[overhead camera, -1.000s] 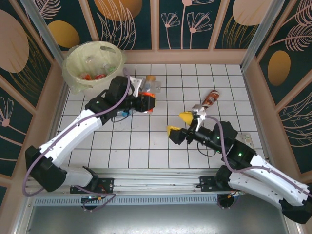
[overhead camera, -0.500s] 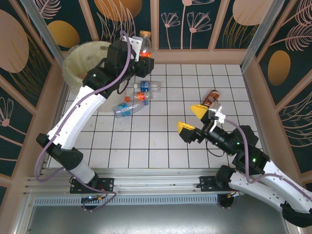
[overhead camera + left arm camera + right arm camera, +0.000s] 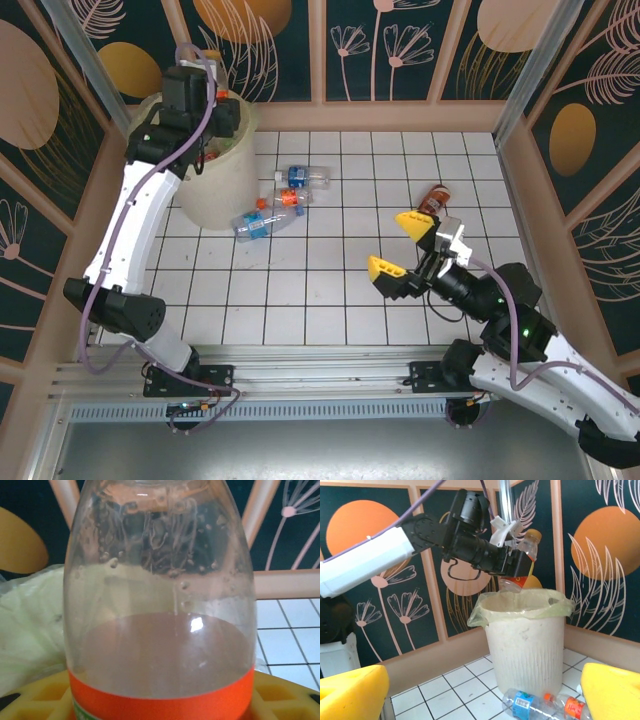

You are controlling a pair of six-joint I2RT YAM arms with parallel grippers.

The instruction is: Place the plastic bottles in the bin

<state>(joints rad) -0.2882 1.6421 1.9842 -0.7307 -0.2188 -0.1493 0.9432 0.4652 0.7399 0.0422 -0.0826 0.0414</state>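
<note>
Moved: the left gripper has swung up from the floor beside the bin to the bin's rim, carrying the held bottle. The right gripper has shifted only slightly.
Left jaws: pinched on the held bottle at its orange label, with the yellow pads on either side.
Right jaws: spread wide with nothing between them, well away from the bin.
Held bottle, place: above the bin's mouth, near the rim, not yet inside.
Held bottle, axis: steep and leaning a little. The amber end points up and the clear end down toward the bag. The upper end has the cap.
Step in hand: the drop, by my judgement.
Doing it well: centre the bottle over the opening before the jaws part. A release at the rim could bounce it out or snag the bag.
Left to do: three bottles lie just beside the bin's base. A red-brown bottle lies well apart from the bin, near the right gripper.
</note>
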